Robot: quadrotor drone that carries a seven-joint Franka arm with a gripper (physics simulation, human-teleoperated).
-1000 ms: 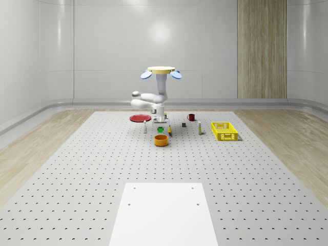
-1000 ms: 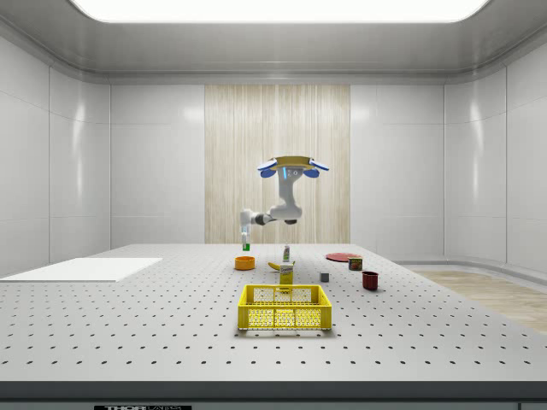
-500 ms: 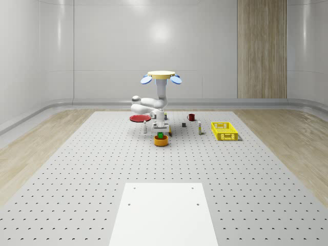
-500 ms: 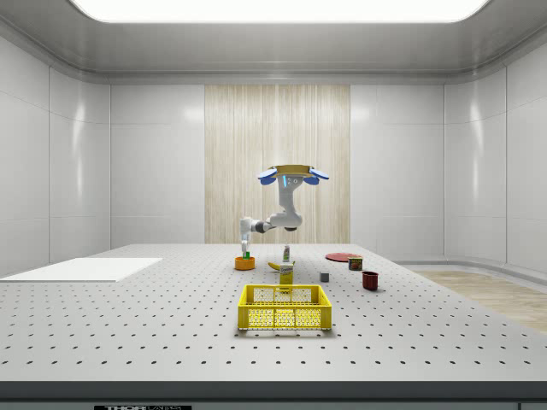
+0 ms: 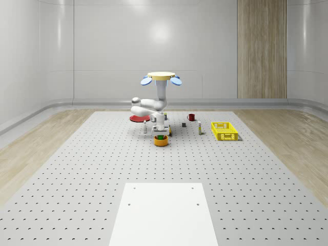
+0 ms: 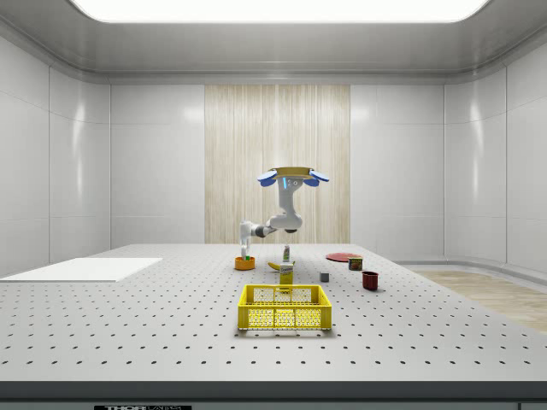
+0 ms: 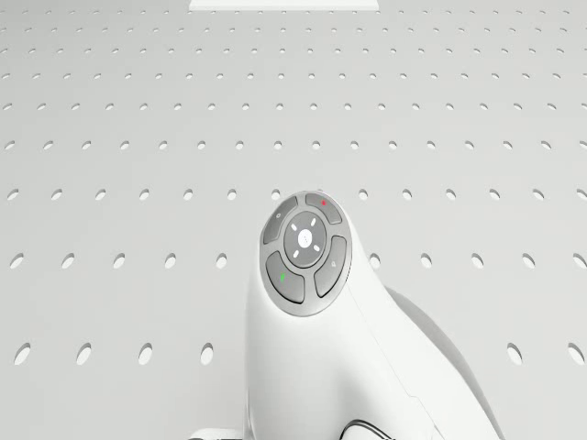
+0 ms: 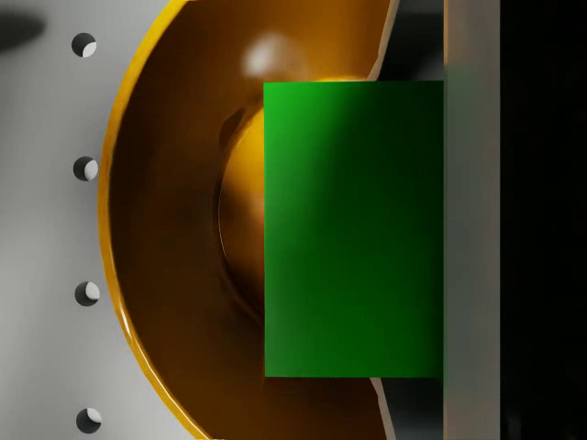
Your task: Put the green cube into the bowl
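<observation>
A smooth white rectangular panel (image 5: 164,212) lies at the lower centre of the whole-scene view on the grey tabletop (image 5: 77,174), a matte sheet drilled with a regular grid of small round holes. Further back, left of centre, a flat red plate (image 5: 135,118) sits partly behind the arm. The drone (image 5: 161,77), a tan disc with blue rotor blades, hovers above the cluster of things in the middle of the frame; its glossy white jointed arm (image 5: 146,106) bends down from it. The end effector (image 5: 161,134) hangs at the orange bowl (image 5: 161,141), a round glossy vessel with a curved inner wall. The green cube (image 5: 161,137) sits at the bowl's mouth. In the wrist view the green cube (image 8: 353,229) is a flat-faced block with sharp straight edges, lying over the bowl's (image 8: 174,229) shiny hollow with one side against a pale grey finger (image 8: 470,220); the end effector is closed on the green cube. To the right in the whole-scene view stand a small dark cube (image 5: 183,124), a dark red mug (image 5: 191,117), a slim upright bottle (image 5: 200,128) and a yellow rectangular basket (image 5: 224,131) with latticed walls. In the side view the basket (image 6: 285,307) stands nearest, lower centre, and the bowl (image 6: 245,263) lies left of centre beneath the end effector (image 6: 246,254).
</observation>
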